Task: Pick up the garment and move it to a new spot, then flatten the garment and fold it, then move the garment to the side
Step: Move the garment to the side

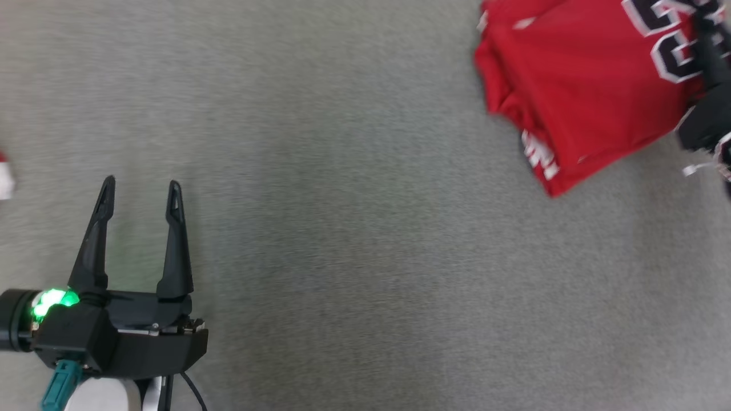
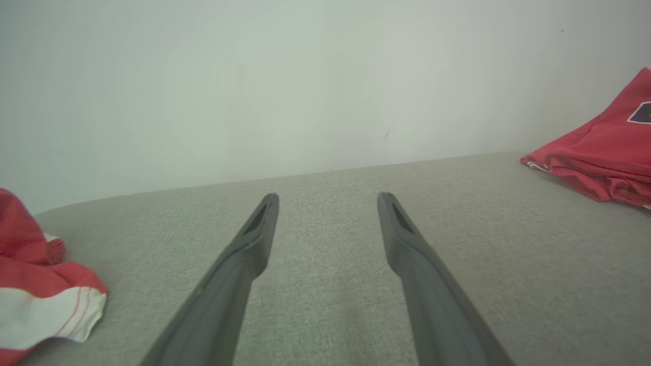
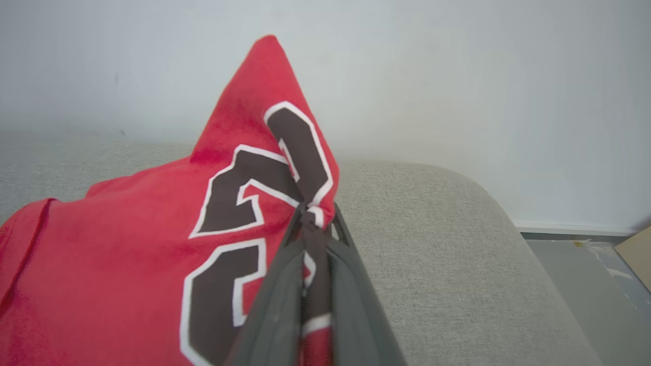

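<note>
The garment [image 1: 577, 91] is a red jersey with dark, white-edged numbers, folded into a bundle at the top right of the grey cushioned surface [image 1: 354, 228]. My right gripper [image 3: 313, 213] is shut on a fold of the garment [image 3: 152, 244] by the numbers, and the cloth peaks up above the fingertips. In the head view that gripper [image 1: 708, 34] is a dark shape at the right edge over the numbers. My left gripper [image 1: 140, 191] stands open at the lower left with nothing between its fingers. In the left wrist view the garment [image 2: 605, 152] lies far right.
Another red and white cloth [image 2: 35, 295] lies at the left, seen as a sliver at the head view's left edge [image 1: 4, 177]. A pale wall [image 2: 305, 76] rises behind the surface. The surface's rounded right end drops to a floor [image 3: 585, 274].
</note>
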Available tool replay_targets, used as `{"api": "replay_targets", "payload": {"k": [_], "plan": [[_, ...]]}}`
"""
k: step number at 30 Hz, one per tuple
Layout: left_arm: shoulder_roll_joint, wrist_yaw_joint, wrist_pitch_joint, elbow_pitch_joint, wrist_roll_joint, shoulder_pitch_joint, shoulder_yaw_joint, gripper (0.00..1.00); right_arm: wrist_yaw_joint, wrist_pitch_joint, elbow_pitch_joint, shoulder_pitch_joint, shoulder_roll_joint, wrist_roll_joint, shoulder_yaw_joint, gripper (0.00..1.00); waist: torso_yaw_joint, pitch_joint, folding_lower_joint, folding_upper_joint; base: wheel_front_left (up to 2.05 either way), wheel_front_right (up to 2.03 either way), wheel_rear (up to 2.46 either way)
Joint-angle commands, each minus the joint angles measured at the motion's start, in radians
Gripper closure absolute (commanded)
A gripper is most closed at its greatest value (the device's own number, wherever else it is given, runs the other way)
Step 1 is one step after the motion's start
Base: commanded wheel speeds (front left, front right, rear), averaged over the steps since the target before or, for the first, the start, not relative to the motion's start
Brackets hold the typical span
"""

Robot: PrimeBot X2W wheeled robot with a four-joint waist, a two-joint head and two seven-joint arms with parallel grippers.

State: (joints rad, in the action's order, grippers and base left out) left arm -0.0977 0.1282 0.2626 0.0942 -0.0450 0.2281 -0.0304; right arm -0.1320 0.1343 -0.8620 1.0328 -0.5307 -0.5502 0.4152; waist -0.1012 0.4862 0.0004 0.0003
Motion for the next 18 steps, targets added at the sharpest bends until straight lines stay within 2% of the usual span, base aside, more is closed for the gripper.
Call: {"api": "replay_targets", "payload": {"k": [1,9,18], "plan": [[-0.016,0.000,0.003,0.009,0.011,0.018,0.005,0.00,0.003,0.012,0.001,0.025,-0.017,-0.010,0.004,1.00,-0.113,0.108,-0.0004,-0.0003,0.00,0.00,0.00],[-0.069,0.001,0.003,0.058,0.029,0.029,0.008,0.00,0.003,0.025,-0.015,0.105,-0.092,-0.024,0.030,1.00,-0.178,0.161,-0.0004,-0.0003,0.00,0.00,0.00],[-0.088,-0.005,0.002,0.105,0.029,0.013,0.010,0.00,0.003,0.024,-0.053,0.215,-0.176,-0.031,0.059,1.00,-0.168,0.191,-0.0004,-0.0003,0.00,0.00,0.00]]}}
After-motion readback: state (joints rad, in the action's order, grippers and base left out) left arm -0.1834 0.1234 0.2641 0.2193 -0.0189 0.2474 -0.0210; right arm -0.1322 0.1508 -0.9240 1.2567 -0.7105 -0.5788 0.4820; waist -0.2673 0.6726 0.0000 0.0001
